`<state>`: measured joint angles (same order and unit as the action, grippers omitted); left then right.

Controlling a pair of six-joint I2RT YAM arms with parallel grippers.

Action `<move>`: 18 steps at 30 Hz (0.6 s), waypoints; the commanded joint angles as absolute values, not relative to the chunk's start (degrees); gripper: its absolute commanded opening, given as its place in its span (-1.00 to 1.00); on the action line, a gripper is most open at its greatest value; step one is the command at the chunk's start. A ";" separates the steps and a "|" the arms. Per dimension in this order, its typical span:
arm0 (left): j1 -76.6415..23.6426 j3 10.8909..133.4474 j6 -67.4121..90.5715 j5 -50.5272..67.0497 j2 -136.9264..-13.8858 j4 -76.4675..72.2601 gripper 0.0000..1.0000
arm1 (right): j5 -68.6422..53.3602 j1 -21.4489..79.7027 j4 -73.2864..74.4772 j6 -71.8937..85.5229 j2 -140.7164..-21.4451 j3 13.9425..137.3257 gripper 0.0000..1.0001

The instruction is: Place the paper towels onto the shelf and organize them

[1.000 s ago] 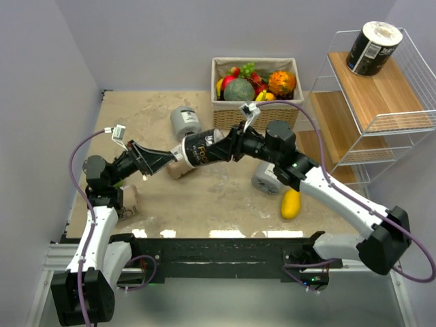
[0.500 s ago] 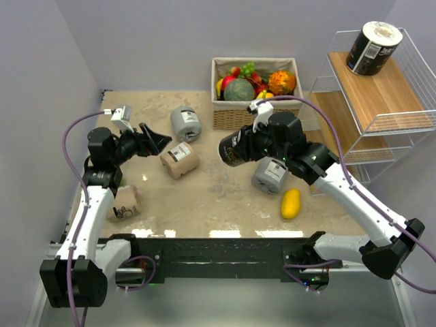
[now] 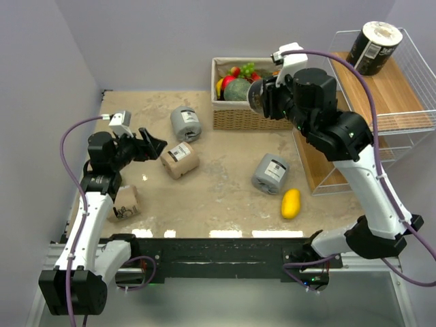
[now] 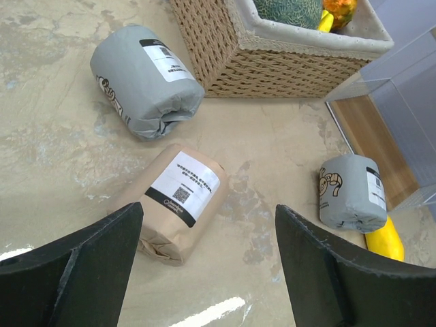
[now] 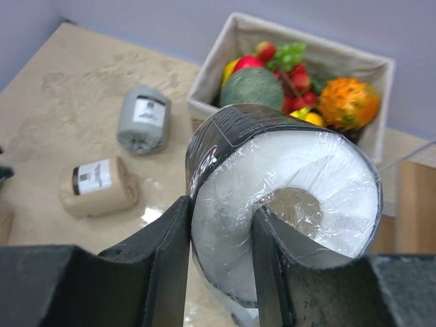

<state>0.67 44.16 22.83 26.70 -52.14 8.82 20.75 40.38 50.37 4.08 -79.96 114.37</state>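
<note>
A second ago the two hands met mid-bench over one black roll. Now the left hand point(image 3: 155, 142) has drawn back to the left, jaws wide and empty, so the handover looks complete.

Four paper towels lie on the bench point(image 3: 218, 201). The first tan roll point(image 3: 126, 203) is beside the left arm, and the second tan roll point(image 3: 179, 160) is just ahead of the left hand. The first grey roll point(image 3: 185, 122) is near the wicker basket point(image 3: 238, 117), and the second grey roll point(image 3: 270, 173) is next to the single mango point(image 3: 291, 203).

The right hand point(image 3: 266, 99) has risen in front of the basket. It is closed narrowly on the carried black roll point(image 5: 225, 136), one finger outside the wrap and the other at the core hole, apparently bound for the shelf point(image 3: 381, 88). The shelved black roll point(image 3: 373, 46) stands on the top board.

That makes six rolls: two tan, two grey, two black.
</note>
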 commanded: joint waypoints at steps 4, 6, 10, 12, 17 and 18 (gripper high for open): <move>0.53 43.68 21.53 26.98 -50.71 7.91 0.68 | 39.08 40.43 55.28 -5.26 -80.51 126.29 -0.44; 0.44 43.68 21.62 27.07 -50.54 8.00 0.68 | 42.34 40.43 55.90 -6.23 -80.25 127.00 -0.44; 0.53 43.42 21.53 26.89 -50.36 7.82 0.69 | 50.51 40.43 56.51 -8.78 -79.28 128.23 -0.44; 0.44 43.51 21.53 27.07 -50.36 7.91 0.69 | 52.46 40.43 56.16 -10.45 -79.19 129.81 -0.45; 0.44 43.33 21.80 27.25 -50.45 7.65 0.69 | 58.43 40.52 53.10 -15.46 -78.40 128.51 -0.44; 0.53 43.33 21.71 27.16 -50.45 7.73 0.69 | 59.14 40.52 52.65 -17.03 -78.05 128.06 -0.43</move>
<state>0.67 44.12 22.85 26.79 -51.24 8.93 50.98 40.38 57.28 -9.67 -80.34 127.50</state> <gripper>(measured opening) 0.844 0.388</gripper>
